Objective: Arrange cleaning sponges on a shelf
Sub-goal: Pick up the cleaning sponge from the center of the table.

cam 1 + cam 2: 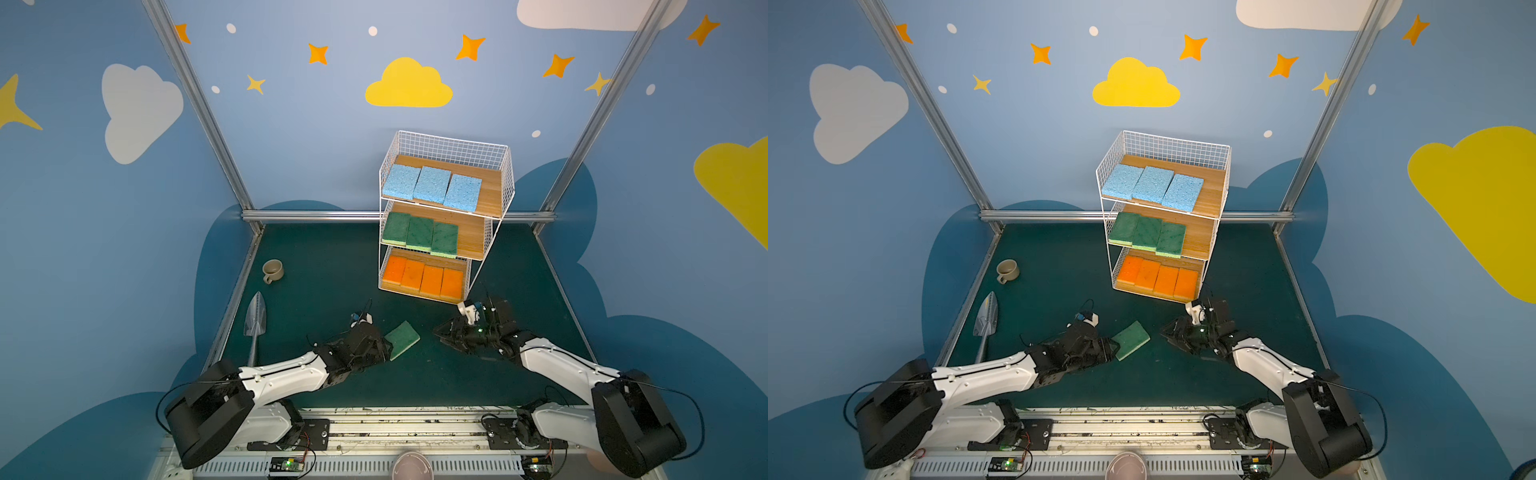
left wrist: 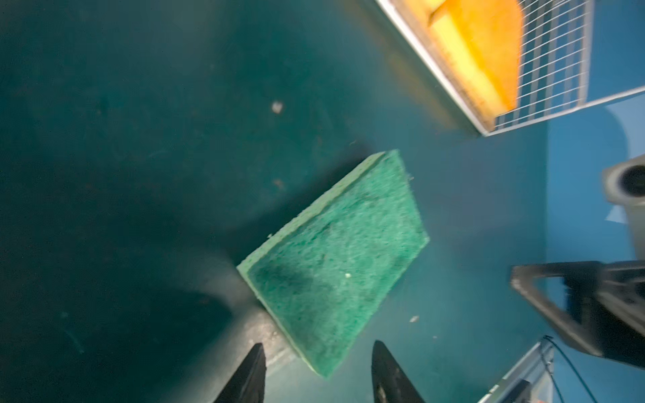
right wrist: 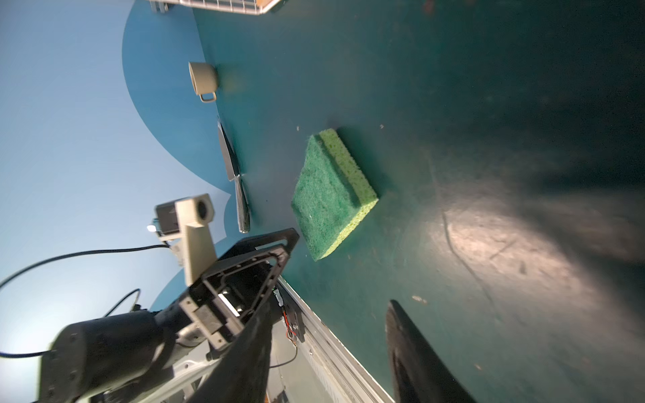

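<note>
Left tool (image 2: 318,344) stood open, empty, astride one corner of the flat rectangular dark-green-on-pale-green sponge (image 2: 335,258), seemingly light, soft and compressible, best pinched across its narrow width.

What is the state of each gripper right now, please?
Left gripper: open, jaws astride a corner of the dark green rectangular sponge, not clamped.
Right gripper: open, empty.

table (image 1: 332,257) | on it: shelf (image 1: 471,239), mug (image 1: 273,271), trowel (image 1: 255,320), green sponge (image 1: 402,338)
</note>
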You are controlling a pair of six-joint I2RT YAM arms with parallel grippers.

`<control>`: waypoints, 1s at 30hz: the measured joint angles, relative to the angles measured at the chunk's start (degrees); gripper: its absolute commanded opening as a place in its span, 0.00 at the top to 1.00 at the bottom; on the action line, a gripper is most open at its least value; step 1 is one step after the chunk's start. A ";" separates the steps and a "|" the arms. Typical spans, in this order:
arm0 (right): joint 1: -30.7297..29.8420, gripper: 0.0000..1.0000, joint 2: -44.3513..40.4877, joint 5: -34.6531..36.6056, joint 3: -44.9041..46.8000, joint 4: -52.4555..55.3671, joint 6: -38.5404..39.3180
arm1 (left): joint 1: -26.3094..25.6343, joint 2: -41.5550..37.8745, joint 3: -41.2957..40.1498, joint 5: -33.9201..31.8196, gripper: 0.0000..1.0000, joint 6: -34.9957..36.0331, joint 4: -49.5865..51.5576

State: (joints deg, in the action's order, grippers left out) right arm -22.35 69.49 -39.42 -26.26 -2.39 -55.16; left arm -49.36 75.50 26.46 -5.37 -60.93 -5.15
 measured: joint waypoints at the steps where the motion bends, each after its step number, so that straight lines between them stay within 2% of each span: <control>1: 0.70 0.48 -0.39 -0.42 0.22 0.35 0.17 | -0.07 1.05 0.02 0.00 0.56 -0.46 -0.04; 5: 3.13 0.48 -2.56 -1.62 0.96 1.90 1.07 | -0.31 2.62 0.35 -0.42 0.62 -2.12 -0.44; 11: 6.51 0.48 -5.01 -3.34 2.16 3.72 2.27 | -0.59 3.80 0.79 -1.14 0.83 -3.48 -0.96; 14: 8.02 0.48 -5.97 -4.04 2.71 4.85 2.95 | -0.70 4.17 1.18 -1.73 0.97 -3.78 -1.62; 23: 13.44 0.49 -10.40 -6.47 3.04 8.44 4.90 | -1.33 4.22 3.45 -3.43 0.97 -3.82 -1.16; 30: 20.44 0.50 -11.32 -8.87 3.04 10.49 5.95 | -4.57 -4.85 6.78 -8.48 0.97 -5.18 1.99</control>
State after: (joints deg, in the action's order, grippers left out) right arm -1.91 58.17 -48.29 -23.22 8.10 -49.21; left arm -53.93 70.65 33.23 -13.85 -66.11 -3.16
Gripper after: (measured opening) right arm 0.509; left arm 0.047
